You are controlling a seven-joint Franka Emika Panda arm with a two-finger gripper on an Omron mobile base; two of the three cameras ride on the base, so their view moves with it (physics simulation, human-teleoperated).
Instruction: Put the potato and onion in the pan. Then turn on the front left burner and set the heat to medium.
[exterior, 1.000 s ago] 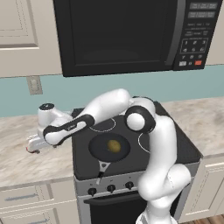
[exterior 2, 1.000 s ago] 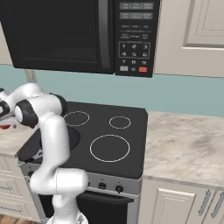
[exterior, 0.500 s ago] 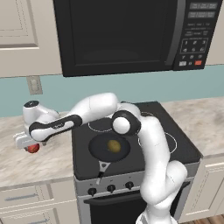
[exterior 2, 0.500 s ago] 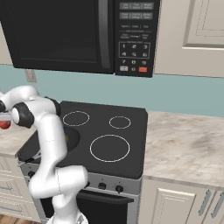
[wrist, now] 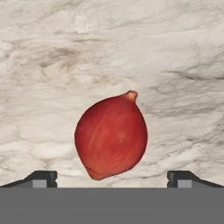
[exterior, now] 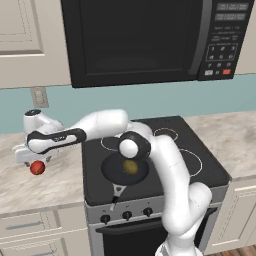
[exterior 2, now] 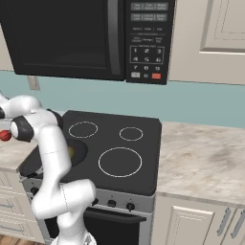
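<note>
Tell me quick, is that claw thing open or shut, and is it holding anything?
Gripper: open, holding nothing; its fingertips stand wide on either side of the onion, which lies on the counter.

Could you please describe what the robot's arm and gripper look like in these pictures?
The arm is glossy white, built of rounded tubular links with dark grey-black joints; one round white cap sits in a dark collar at the elbow, and a dark band runs along the forearm. The gripper is a white block; in the hand view its two small dark fingertips look squared. No cables are visible, but the forearm band has small white markings.
</note>
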